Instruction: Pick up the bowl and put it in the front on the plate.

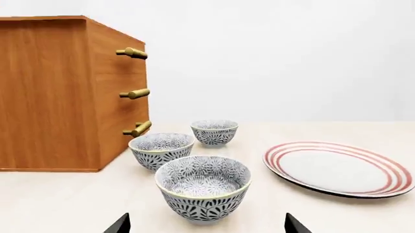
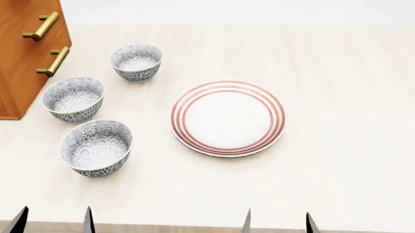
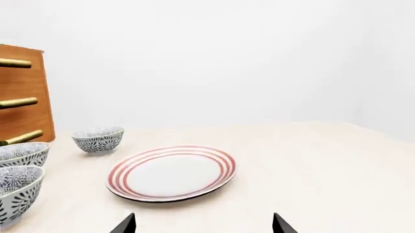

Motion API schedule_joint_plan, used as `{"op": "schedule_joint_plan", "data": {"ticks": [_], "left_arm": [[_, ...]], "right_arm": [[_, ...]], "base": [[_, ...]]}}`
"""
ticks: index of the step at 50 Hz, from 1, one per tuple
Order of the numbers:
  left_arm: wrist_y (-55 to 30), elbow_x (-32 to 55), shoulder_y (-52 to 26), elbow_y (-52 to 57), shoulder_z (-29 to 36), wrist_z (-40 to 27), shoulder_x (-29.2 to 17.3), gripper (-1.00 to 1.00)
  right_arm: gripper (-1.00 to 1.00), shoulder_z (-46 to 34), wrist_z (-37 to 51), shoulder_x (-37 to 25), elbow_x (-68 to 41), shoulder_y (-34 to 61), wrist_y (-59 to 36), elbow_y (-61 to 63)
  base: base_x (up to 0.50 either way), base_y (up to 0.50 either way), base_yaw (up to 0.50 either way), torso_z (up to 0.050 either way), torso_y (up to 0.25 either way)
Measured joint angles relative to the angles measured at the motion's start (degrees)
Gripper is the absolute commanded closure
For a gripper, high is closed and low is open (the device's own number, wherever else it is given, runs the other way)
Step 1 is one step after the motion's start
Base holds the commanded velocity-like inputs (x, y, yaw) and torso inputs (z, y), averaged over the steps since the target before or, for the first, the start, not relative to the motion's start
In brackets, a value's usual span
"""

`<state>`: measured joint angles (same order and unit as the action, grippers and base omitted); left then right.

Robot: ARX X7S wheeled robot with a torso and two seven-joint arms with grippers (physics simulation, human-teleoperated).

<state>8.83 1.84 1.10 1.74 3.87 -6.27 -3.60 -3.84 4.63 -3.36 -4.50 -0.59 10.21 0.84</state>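
Note:
Three alike grey-blue floral bowls stand in a row on the pale table. The nearest bowl (image 2: 96,147) (image 1: 203,187) is just ahead of my left gripper (image 2: 53,224) (image 1: 206,228), which is open and holds nothing. Behind it are the middle bowl (image 2: 73,98) (image 1: 161,149) and the far bowl (image 2: 136,61) (image 1: 214,131). The white plate (image 2: 227,118) (image 3: 170,172) with red rings lies to their right, bare. My right gripper (image 2: 279,225) (image 3: 203,225) is open and short of the plate's near rim.
A wooden drawer cabinet (image 2: 26,48) (image 1: 52,92) with brass handles (image 2: 53,60) stands at the back left, close beside the middle bowl. The table's front edge (image 2: 194,228) runs under both grippers. Bare tabletop (image 2: 350,121) stretches to the plate's right.

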Motion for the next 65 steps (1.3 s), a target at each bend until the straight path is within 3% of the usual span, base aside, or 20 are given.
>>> {"op": "schedule_joint_plan", "data": {"ticks": [8,20,65], "left_arm": [[13.62,-3.02,1.84,2.63,0.20,-3.66,-0.68,-1.00],[22.03,-5.13,2.85,3.73,0.96,-6.67,-1.69,-1.00],[26.04,-6.69,2.88,4.07,3.81,-11.55,-4.55,-1.00]], "right_arm": [[-1.00,-0.07,1.30,-0.12,-1.25,-0.97,12.98,1.74],[-1.00,-0.95,2.87,-0.99,-2.41,-1.69,21.41,2.56],[-1.00,-4.30,6.60,-4.11,-3.02,-1.46,26.43,2.78]], "base": [[0.00,0.00,0.00,0.000,0.000],[0.37,-0.02,0.00,0.000,0.000],[0.50,-0.04,0.00,0.000,0.000]]}}
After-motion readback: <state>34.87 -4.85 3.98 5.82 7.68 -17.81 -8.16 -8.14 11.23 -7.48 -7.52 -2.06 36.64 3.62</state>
